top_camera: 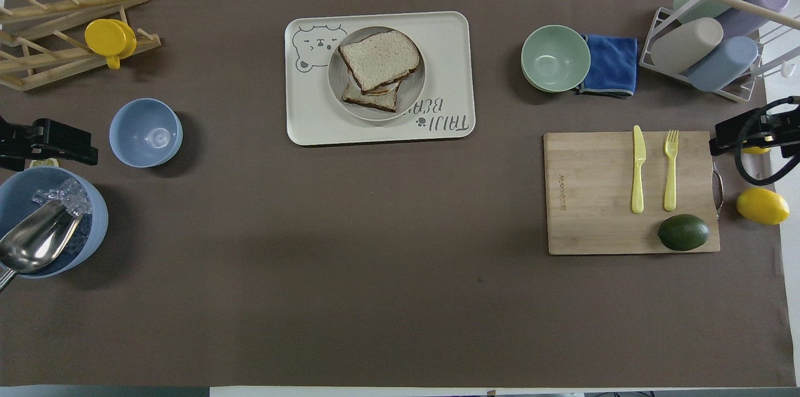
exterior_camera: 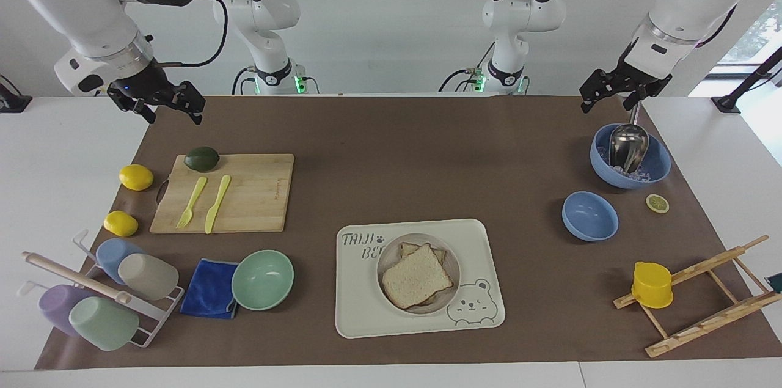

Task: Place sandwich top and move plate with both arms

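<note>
The sandwich top lies on a stack with another bread slice under it, on the round beige plate. The plate sits on a cream bear tray. In the overhead view the top slice sits askew on the lower one, on the plate. My left gripper hangs open and empty in the air over the blue ice bowl. It also shows in the overhead view. My right gripper hangs open and empty over the mat's corner by the cutting board. It also shows in the overhead view.
A mint-green bowl and blue cloth lie beside the tray toward the right arm's end, with a cup rack. The board holds a fork, a knife and an avocado. A small blue bowl and wooden rack are toward the left arm's end.
</note>
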Tool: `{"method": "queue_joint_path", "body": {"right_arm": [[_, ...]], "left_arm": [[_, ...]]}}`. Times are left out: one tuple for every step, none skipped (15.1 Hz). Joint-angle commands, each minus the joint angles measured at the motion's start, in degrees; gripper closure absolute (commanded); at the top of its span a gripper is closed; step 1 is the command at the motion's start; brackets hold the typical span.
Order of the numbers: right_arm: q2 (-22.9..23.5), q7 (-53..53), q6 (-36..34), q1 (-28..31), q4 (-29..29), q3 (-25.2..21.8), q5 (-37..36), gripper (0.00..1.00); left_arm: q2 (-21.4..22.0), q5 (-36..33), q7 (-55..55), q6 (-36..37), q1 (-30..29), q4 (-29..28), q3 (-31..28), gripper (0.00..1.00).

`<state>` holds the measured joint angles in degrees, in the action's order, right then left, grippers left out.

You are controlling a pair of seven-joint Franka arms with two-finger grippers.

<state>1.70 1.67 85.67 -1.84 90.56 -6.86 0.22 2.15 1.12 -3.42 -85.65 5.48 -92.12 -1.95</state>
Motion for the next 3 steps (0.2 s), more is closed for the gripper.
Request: {"method": "queue_joint_path", "body": {"right_arm": [[-0.9,1.4,0.0,0.6,0.9,0.1,1.5,0.0],[-0.9,1.4,0.0,0.6,0.9,0.1,1.5,0.0],[-0.9,1.4,-0.1,0.6,0.9,0.1,1.5,0.0]], "left_arm": [[0.6,-1.2,0.4,0.0,0.6,-0.3,-0.6,0.0],[0.6,-1.2,0.4,-0.5,0.4,-0.3,-0.6,0.0],[0.6,-1.1,0.3,-0.7,0.4,-0.3,-0.6,0.0]]}}
